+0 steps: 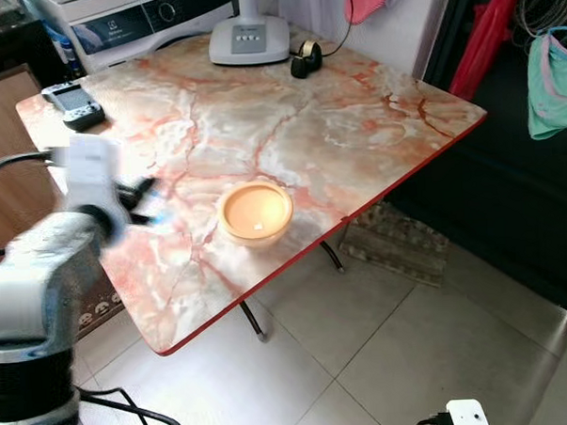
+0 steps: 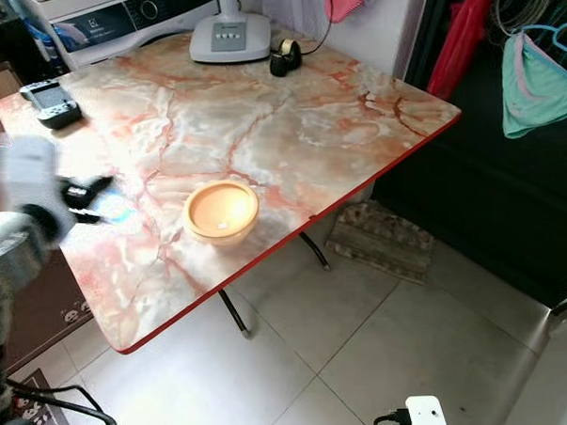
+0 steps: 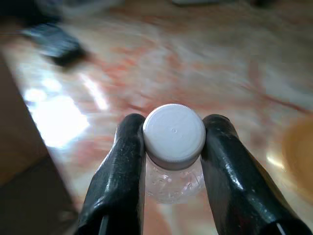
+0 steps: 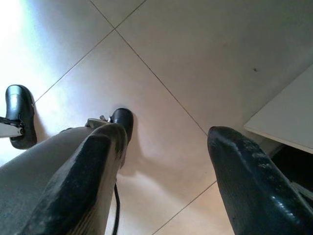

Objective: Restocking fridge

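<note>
Left hand [image 3: 171, 147] pinching clear bottle [image 3: 173, 137] over table [image 1: 355, 125], prob. w/ orange bowl [image 1: 255, 214] nearby; right hand [image 4: 161, 176] spread.

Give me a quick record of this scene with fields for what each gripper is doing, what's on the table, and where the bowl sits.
left gripper: shut on a clear bottle with a white cap, over the table's left side
right gripper: open, hangs idle above the tiled floor
table: marble-patterned top with red edge
bowl: orange, near the front edge, to the right of the left gripper
other items on table: white appliance base, black tape dispenser, small handheld device at the far left corner
</note>
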`<state>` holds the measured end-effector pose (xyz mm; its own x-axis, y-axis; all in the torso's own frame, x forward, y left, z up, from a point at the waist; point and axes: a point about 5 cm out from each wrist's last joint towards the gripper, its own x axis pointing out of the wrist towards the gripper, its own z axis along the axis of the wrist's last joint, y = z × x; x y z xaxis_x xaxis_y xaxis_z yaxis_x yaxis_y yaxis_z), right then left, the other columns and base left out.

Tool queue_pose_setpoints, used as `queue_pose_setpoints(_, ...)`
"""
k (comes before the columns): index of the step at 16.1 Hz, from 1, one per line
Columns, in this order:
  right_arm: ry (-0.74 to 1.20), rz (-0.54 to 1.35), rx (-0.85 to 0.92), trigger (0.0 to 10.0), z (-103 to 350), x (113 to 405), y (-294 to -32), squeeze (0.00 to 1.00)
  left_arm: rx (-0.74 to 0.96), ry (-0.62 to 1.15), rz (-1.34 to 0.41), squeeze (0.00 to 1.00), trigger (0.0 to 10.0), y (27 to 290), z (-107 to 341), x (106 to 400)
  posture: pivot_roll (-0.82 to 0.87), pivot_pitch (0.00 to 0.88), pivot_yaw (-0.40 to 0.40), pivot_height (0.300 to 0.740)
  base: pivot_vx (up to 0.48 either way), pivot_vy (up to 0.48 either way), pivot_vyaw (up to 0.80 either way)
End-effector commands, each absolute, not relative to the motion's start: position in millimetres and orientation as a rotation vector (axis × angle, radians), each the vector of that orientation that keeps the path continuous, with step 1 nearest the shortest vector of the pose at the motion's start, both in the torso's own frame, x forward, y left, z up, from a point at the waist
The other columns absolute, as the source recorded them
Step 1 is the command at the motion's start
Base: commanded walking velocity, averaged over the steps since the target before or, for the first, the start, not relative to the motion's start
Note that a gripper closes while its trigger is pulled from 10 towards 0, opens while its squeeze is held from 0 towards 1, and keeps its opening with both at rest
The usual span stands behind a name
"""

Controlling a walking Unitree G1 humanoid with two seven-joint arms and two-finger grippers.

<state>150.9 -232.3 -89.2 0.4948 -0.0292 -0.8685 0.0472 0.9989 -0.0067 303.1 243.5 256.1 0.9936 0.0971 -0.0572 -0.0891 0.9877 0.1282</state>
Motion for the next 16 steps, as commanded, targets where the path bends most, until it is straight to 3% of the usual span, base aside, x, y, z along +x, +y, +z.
queue_pose_setpoints(1,1.068,-0.055,0.032,10.0,-92,144,-233,0.00,0.137,0.042,0.239,0.00,1.9,275,250,296,0.10,0.124,-0.002,0.740,0.000,0.000,0.00)
queue_pose_setpoints(2,1.067,-0.054,0.033,10.0,-92,144,-233,0.00,0.125,0.064,0.301,0.00,8.7,290,239,291,0.11,0.126,-0.004,0.740,0.000,0.000,0.00)
queue_pose_setpoints(3,1.068,-0.053,0.033,10.0,-92,144,-233,0.00,0.115,0.082,0.341,0.00,10.0,299,231,287,0.11,0.126,-0.004,0.740,0.000,0.000,0.00)
queue_pose_setpoints(5,1.068,-0.054,0.034,10.0,-92,143,-233,0.00,0.080,0.140,0.488,0.00,10.0,328,190,267,0.11,0.126,-0.002,0.740,0.000,0.000,0.00)
queue_pose_setpoints(7,1.068,-0.053,0.034,10.0,-92,143,-233,0.00,0.073,0.162,0.527,0.00,10.0,335,172,259,0.10,0.127,-0.005,0.740,0.000,0.000,0.00)
queue_pose_setpoints(9,1.067,-0.054,0.036,10.0,-92,143,-233,0.00,0.052,0.237,0.621,0.00,10.0,345,125,237,0.09,0.128,0.000,0.740,0.000,0.000,0.00)
queue_pose_setpoints(14,1.057,-0.063,0.042,10.0,-91,146,-233,0.00,0.060,0.445,0.664,0.00,10.0,341,32,198,0.06,0.113,0.008,0.740,0.000,0.000,0.00)
queue_pose_setpoints(16,1.053,-0.066,0.043,10.0,-90,147,-233,0.00,0.085,0.515,0.645,0.00,10.0,334,14,191,0.06,0.106,0.006,0.740,0.000,0.000,0.00)
